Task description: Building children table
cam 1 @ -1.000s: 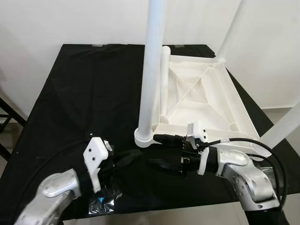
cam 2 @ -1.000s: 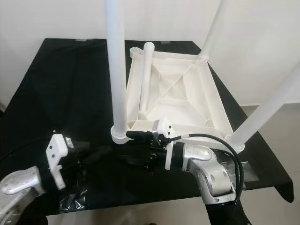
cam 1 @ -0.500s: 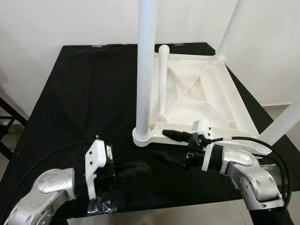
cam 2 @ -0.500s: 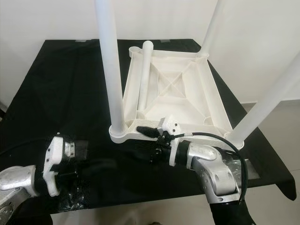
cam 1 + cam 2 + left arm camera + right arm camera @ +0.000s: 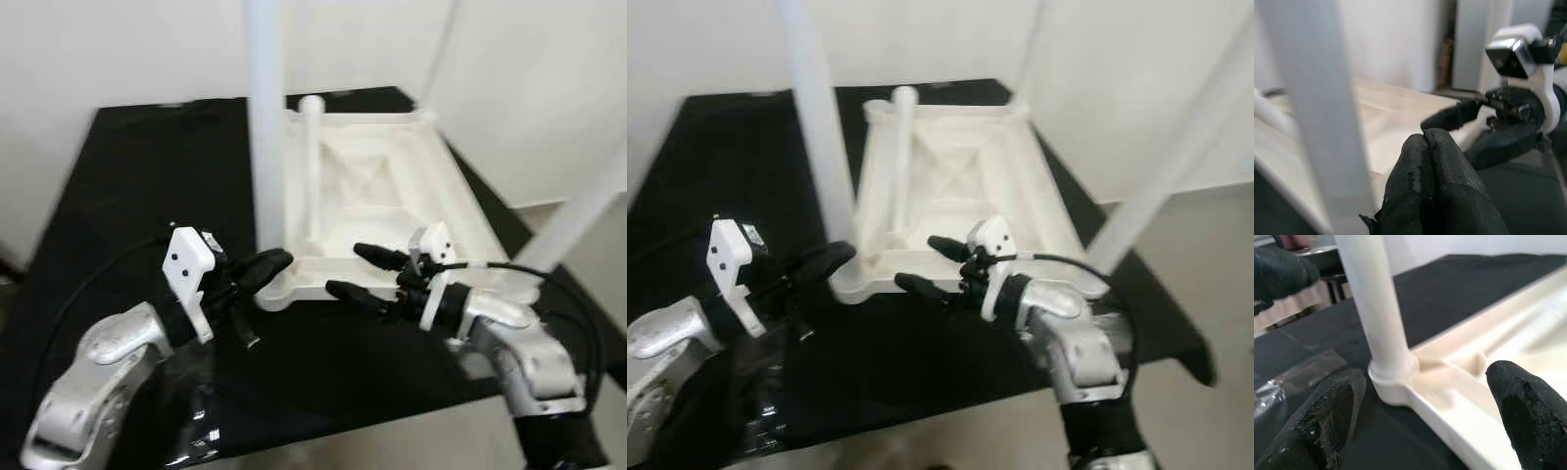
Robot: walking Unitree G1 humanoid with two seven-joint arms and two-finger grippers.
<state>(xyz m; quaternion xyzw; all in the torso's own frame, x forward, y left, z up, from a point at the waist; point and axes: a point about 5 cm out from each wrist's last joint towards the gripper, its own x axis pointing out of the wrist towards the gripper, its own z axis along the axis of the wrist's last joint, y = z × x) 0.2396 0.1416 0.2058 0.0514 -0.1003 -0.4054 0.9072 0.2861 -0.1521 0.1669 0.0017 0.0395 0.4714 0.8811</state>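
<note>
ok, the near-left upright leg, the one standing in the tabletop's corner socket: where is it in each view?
Left eye: near-left upright leg rises from the socket left of centre, between the grippers.
Right eye: same leg, further left in the picture.
Left wrist: broad blurred white column beside the shut left gripper.
Right wrist: leg between the open right gripper's fingers.
Shared landmark: the corner socket at its base.

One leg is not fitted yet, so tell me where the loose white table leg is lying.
The loose white table leg lies inside the upturned white tabletop, along its left wall, just right of the upright leg at the near left corner.
</note>
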